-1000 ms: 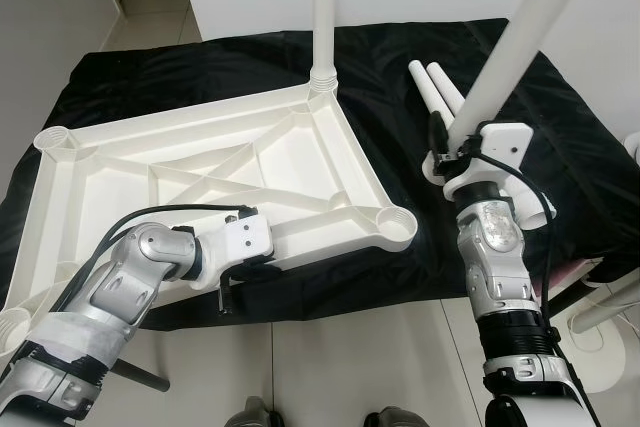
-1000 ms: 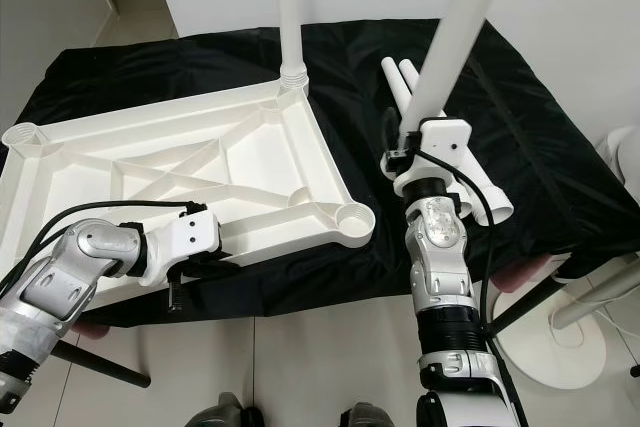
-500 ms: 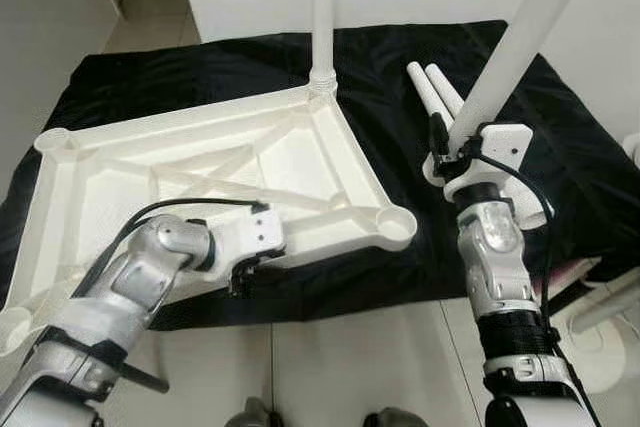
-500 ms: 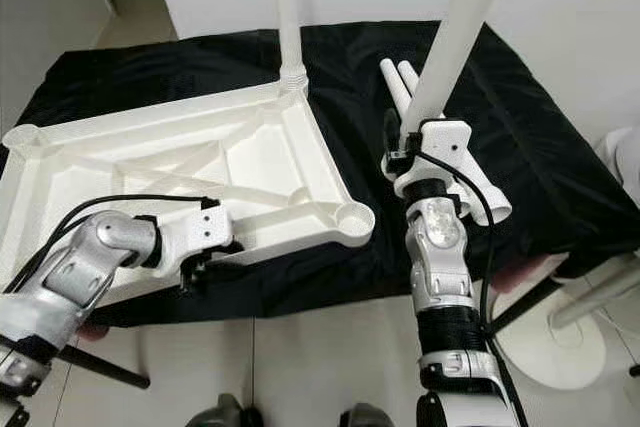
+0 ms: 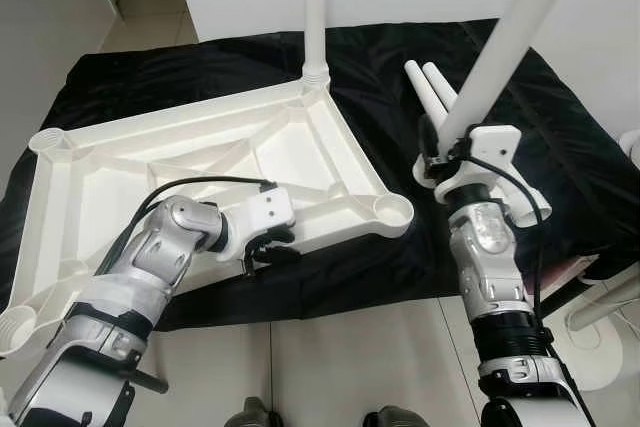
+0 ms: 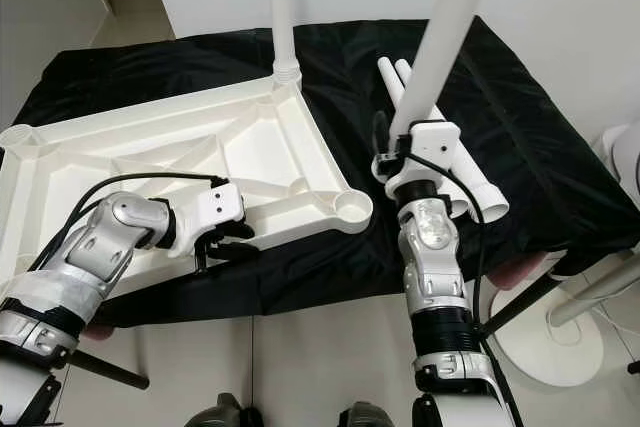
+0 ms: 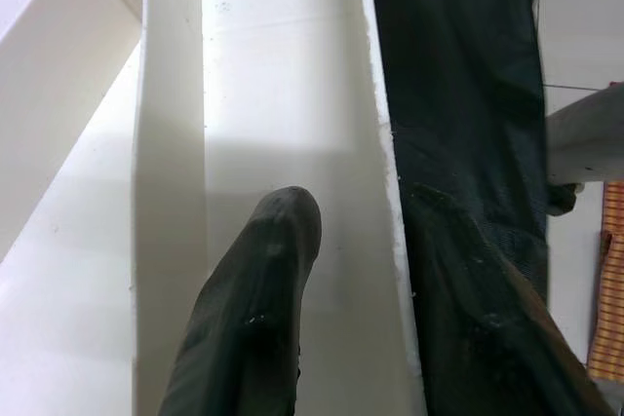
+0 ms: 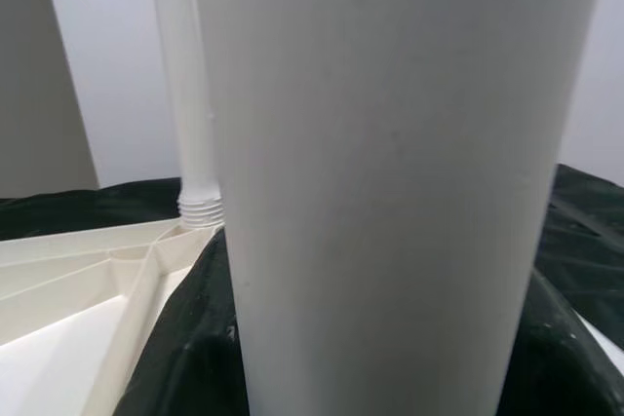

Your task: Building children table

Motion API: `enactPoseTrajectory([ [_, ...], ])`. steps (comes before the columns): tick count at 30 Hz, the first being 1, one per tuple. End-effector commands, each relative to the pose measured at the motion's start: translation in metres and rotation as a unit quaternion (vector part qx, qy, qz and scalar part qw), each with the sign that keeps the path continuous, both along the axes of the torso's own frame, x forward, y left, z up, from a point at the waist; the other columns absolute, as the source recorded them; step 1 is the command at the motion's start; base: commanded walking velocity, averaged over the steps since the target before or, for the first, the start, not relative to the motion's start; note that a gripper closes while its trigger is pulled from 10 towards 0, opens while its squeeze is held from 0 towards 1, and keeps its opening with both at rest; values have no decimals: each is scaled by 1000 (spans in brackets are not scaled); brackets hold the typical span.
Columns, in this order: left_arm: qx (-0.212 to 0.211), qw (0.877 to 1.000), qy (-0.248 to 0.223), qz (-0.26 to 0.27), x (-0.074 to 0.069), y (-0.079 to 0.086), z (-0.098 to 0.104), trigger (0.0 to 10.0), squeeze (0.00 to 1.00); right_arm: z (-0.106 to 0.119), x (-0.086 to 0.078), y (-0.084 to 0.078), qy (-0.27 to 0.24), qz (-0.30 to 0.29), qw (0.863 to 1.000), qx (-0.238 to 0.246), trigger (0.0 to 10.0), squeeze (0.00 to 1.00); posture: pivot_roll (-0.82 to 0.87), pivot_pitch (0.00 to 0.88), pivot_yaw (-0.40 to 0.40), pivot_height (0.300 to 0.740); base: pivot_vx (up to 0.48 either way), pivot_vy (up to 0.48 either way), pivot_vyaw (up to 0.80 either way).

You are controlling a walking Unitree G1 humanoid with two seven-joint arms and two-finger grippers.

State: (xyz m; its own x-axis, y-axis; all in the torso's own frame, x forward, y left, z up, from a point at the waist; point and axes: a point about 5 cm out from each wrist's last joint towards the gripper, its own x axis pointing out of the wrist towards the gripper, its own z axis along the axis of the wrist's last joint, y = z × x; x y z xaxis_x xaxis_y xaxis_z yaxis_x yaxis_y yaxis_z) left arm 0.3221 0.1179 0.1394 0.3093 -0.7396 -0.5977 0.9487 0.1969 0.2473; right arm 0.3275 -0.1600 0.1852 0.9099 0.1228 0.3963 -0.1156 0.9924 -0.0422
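Observation:
A white table top lies upside down on a black cloth. One white leg stands screwed into its far right corner. My left gripper is open around the top's near rim: one finger lies inside the rim and the other outside, over the cloth. My right gripper is shut on a second white leg. It holds that leg upright and slightly tilted, to the right of the empty near right corner socket. Two more legs lie on the cloth behind it.
The black cloth covers the whole work surface, and its near edge drops to a tiled floor. Open sockets sit at the far left corner and the near left corner. A white round stand base stands on the floor at the right.
My left gripper has slid right along the near rim, towards the near right corner. The right gripper with its leg has shifted slightly left.

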Motion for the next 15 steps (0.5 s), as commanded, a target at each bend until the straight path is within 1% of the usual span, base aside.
enactPoseTrajectory([
  [1, -4, 978, -132, 162, 22, 17, 13, 10000, 0, 0, -1, 3, 0, 7, 1000, -2, 10000, 0, -113, 35, 82, 740, 0, 0, 0],
  [3, -1, 973, -138, 186, 30, 22, 16, 10000, 0, -1, -2, 5, 2, 10, 1000, -3, 10000, 0, -113, 33, 83, 740, 0, 0, 0],
  [7, 0, 974, -138, 182, 30, 24, 18, 10000, 0, -2, -2, 5, 3, 12, 1000, -4, 10000, 0, -116, 33, 86, 740, 0, 0, 0],
  [9, -18, 976, -138, 168, 27, 22, 21, 10000, 0, -3, -2, 6, 11, 19, 1000, 0, 10000, 0, -116, 35, 84, 740, 0, 0, 0],
  [10, -36, 979, -134, 149, 23, 19, 23, 10000, 0, -5, -3, 7, 15, 22, 1000, 3, 10000, 0, -115, 35, 84, 740, 0, 0, 0],
  [11, -57, 983, -120, 127, 17, 15, 24, 10000, 82, -6, -3, 7, 19, 24, 1000, 2, 10000, 0, -112, 39, 82, 740, 0, 0, 0],
  [12, -72, 985, -110, 112, 13, 12, 25, 10000, 404, -8, -3, 7, 24, 21, 999, -1, 10000, 0, -112, 39, 82, 740, 0, 0, 0],
  [13, -85, 986, -99, 103, 10, 10, 25, 10000, 918, -9, -2, 7, 26, 18, 999, -6, 10000, 0, -112, 39, 82, 740, 0, 0, 0],
  [14, -99, 987, -87, 90, 7, 8, 26, 10000, 1000, -10, -2, 8, 31, 21, 999, -6, 10000, 0, -109, 44, 80, 740, 0, 0, 0],
  [15, -99, 987, -87, 90, 7, 8, 26, 10000, 1000, -10, -2, 8, 31, 21, 999, -6, 10000, 0, -109, 44, 80, 740, 0, 0, 0],
])
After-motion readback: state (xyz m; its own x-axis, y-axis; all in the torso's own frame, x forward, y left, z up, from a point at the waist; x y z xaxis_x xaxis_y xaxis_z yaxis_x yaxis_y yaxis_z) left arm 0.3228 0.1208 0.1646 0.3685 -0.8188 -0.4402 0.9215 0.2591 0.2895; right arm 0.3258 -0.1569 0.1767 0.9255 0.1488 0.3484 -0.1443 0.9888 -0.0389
